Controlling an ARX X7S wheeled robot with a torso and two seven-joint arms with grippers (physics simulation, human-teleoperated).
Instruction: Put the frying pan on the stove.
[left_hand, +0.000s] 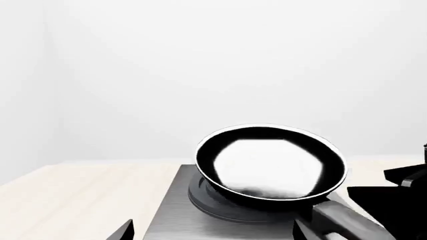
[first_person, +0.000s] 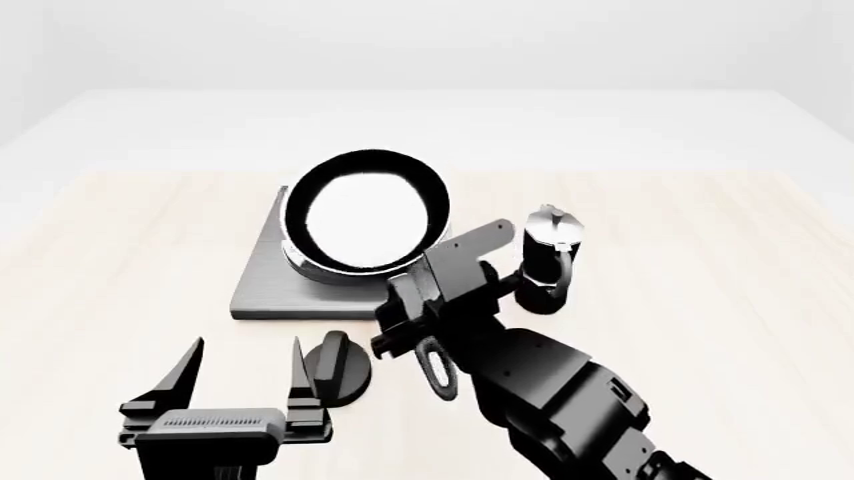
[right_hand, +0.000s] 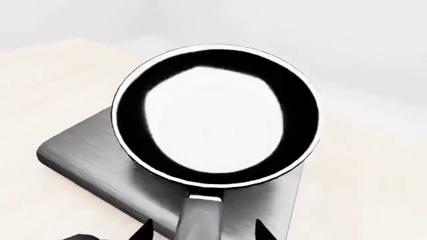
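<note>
The frying pan (first_person: 367, 208) is round and glossy black with a shiny inside, and it rests on the burner rings of the stove (first_person: 262, 288), a flat grey metal plate. Its handle (first_person: 438, 368) points toward me and ends in a loop. In the right wrist view the pan (right_hand: 217, 117) fills the middle. My right gripper (right_hand: 203, 231) straddles the handle (right_hand: 200, 215) with a gap on each side, so it is open. In the head view this gripper (first_person: 434, 275) sits just in front of the pan. My left gripper (first_person: 244, 350) is open and empty in front of the stove (left_hand: 180, 220), facing the pan (left_hand: 270, 162).
A small round black knob (first_person: 334, 368) lies on the light wooden table (first_person: 120, 250) just right of my left gripper. A black-and-silver moka pot (first_person: 550, 255) stands right of the stove, close to my right wrist.
</note>
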